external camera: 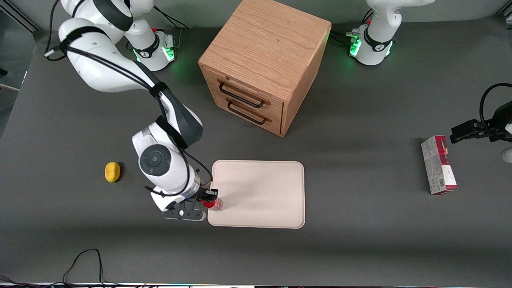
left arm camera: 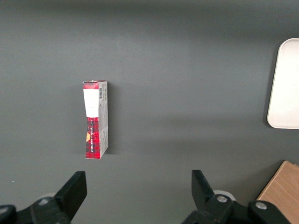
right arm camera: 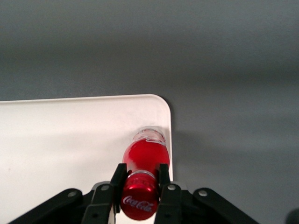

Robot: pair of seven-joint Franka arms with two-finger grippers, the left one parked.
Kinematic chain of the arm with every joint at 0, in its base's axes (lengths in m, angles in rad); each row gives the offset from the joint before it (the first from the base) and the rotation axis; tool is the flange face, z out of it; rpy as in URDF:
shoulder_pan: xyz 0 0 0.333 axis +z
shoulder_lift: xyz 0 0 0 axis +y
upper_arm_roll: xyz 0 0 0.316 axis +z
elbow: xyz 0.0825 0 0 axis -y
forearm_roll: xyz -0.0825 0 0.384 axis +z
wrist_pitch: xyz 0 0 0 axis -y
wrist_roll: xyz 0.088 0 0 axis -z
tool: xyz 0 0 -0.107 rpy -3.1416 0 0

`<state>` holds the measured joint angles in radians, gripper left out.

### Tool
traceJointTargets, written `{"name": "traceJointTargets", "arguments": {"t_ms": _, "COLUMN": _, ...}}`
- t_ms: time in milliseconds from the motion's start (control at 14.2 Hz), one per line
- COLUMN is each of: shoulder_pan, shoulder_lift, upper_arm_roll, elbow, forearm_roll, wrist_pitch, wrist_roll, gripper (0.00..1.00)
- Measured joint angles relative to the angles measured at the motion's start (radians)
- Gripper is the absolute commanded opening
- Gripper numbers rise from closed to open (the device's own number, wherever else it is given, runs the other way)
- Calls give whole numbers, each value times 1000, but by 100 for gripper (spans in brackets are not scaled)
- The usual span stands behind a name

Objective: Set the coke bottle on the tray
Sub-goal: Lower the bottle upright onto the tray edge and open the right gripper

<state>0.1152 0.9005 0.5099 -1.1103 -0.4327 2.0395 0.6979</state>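
Red coke bottle is clamped at the neck, just under the cap, between the two black fingers of the gripper. White script on the cap faces the wrist camera; the clear base points down at the tray. Bottle reads upright or close to it.

Front view: gripper sits over the tray at the corner nearest the front camera on the working arm's end, with the bottle just inside the rim there. Base looks to be on or just above the tray surface; can't tell if it's touching. Wrist view agrees: bottle is right next to the rounded corner, close to the side rim.

Rest of the table:
- yellow lump on the dark mat, toward the working arm's end, well apart from the tray
- wooden drawer cabinet farther from the front camera than the tray, two black handles visible
- red-and-grey carton lying flat toward the parked arm's end; it also shows in the left wrist view, with two tray corners at that picture's edge.
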Motion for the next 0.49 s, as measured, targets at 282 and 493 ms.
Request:
{"name": "traceJointTargets", "arguments": {"t_ms": 282, "shoulder_pan": 4, "shoulder_lift": 4, "upper_arm_roll": 5, "elbow": 9, "forearm_roll": -18, "wrist_pitch": 21, "wrist_roll": 0, "gripper": 100}}
{"name": "traceJointTargets", "arguments": {"t_ms": 493, "shoulder_pan": 10, "shoulder_lift": 2, "upper_arm_roll": 5, "elbow": 2, "forearm_roll": -43, "wrist_pitch": 45, "wrist_roll": -1, "gripper": 100}}
